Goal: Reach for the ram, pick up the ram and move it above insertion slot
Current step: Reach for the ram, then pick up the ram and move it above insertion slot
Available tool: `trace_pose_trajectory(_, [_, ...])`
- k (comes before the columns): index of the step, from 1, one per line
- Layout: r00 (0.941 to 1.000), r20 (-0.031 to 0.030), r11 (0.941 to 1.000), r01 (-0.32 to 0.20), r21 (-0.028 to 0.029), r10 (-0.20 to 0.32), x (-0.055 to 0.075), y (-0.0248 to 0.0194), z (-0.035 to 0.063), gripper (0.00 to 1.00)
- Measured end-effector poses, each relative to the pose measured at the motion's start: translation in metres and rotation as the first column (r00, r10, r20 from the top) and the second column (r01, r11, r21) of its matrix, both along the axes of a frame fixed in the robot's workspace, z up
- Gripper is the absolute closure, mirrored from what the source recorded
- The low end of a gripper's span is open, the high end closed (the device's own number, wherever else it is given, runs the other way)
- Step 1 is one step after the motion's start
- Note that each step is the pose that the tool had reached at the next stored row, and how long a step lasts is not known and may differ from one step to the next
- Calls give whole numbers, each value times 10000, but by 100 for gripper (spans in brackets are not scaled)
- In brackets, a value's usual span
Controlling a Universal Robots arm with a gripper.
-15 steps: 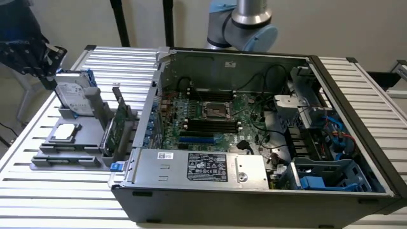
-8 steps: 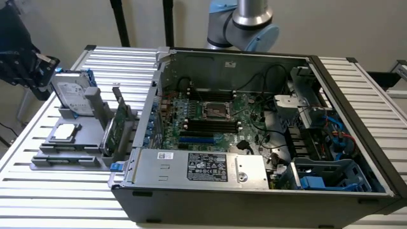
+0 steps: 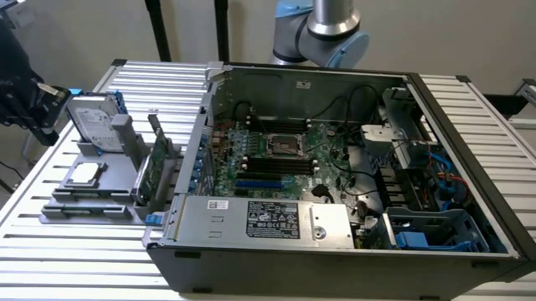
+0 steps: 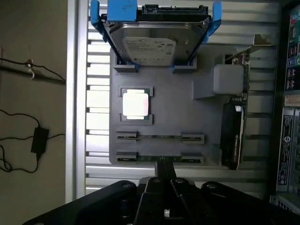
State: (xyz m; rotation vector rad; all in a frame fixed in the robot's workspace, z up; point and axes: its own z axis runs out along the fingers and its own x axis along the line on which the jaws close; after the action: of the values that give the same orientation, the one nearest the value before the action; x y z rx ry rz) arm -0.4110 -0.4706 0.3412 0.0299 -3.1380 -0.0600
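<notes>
The claw [image 4: 164, 174] is clenched, its fingers pressed together with nothing between them. It hangs above the grey holder [image 4: 187, 108], on the holder's side away from the open computer case [image 3: 335, 188]. The ram [image 4: 159, 159] stands on edge in the holder's slot nearest the claw, held at each end by small clips, with a second stick [image 4: 159, 137] in the slot just beside it. Further across the holder sit a processor chip [image 4: 136, 104] and then a hard drive [image 4: 150, 44] propped in blue rails. A green card [image 4: 234, 136] stands along the holder's case side, and the whole lot rests on the slatted bench [image 3: 50, 251]. To my eye the reach is barely begun. Doing it well means parting the fingers before going down. It also means centring on the stick's middle, between the clips, and squaring the fingers to its flat faces so they miss the neighbouring stick.
</notes>
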Motion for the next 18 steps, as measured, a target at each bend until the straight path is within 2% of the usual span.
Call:
trace_pose_trajectory(3, [10000, -9, 10000, -86, 0, 86, 1, -5, 0, 89])
trace_pose_trajectory(6, [9981, -8, 9981, -613, 0, 613, 1, -5, 0, 89])
trace_pose_trajectory(9, [9933, -9, 9933, -1151, 0, 1151, 1, -5, 0, 89])
trace_pose_trajectory(14, [9787, -9, 9787, -2054, 0, 2054, 1, -5, 0, 89])
trace_pose_trajectory(18, [9613, -8, 9613, -2753, 0, 2753, 2, -5, 0, 89])
